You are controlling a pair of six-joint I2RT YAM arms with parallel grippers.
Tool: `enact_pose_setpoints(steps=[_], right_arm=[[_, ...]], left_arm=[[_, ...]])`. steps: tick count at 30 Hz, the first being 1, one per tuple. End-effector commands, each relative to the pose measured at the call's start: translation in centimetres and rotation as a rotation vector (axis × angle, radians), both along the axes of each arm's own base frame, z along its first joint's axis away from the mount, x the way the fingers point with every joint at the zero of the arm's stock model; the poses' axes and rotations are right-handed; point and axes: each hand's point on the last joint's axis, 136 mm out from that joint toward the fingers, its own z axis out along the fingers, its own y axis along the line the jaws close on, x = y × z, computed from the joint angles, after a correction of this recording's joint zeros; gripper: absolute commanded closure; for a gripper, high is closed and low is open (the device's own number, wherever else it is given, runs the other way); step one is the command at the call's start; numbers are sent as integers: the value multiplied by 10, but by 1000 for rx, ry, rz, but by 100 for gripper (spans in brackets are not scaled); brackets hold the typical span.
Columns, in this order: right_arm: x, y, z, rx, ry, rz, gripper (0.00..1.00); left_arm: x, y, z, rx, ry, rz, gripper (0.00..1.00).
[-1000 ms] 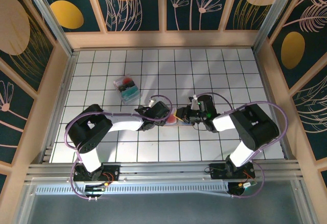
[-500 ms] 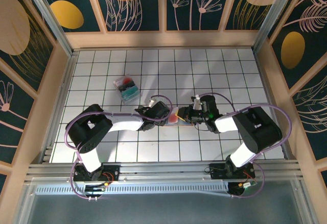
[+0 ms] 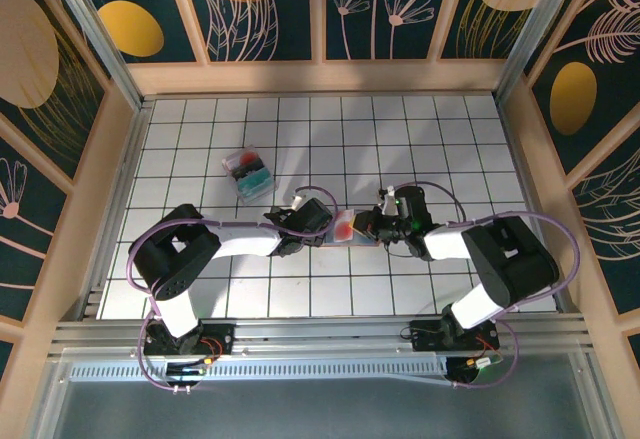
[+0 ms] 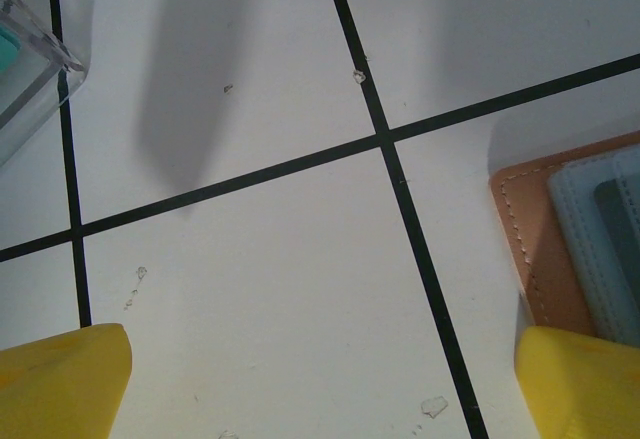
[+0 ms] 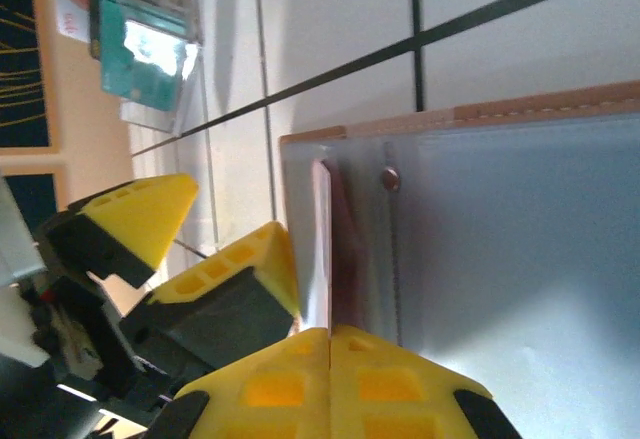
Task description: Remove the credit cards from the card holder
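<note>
The fingers of the right gripper [image 5: 330,354] were pressed together at the bottom centre of the right wrist view, against the open wallet [image 5: 500,249]. A thin reddish edge ran down to their seam; whether it was clamped could not be told. From above, the red-orange card [image 3: 343,225] lay between both grippers. The left gripper [image 4: 320,389] was spread wide, the wallet's tan corner just beside its right-hand finger. A clear box [image 4: 25,59] sat upper left. The table [image 3: 400,129] was white with black grid lines, enclosed by dark floral panels [image 3: 270,9].
</note>
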Motion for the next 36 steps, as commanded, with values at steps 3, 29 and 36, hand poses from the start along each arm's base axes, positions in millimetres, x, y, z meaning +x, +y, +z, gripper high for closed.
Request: enact_pose_setpoints(steps=[3, 29, 36], right_arm=[[8, -19, -4, -138, -27, -48, 100], [18, -34, 99, -105, -381, -85, 100], [5, -27, 135, 85, -473, -20, 100]], left_arm=[[-7, 10, -18, 64, 50, 5, 1], [13, -53, 129, -476, -149, -40, 1], [9, -64, 171, -864, -121, -132, 2]])
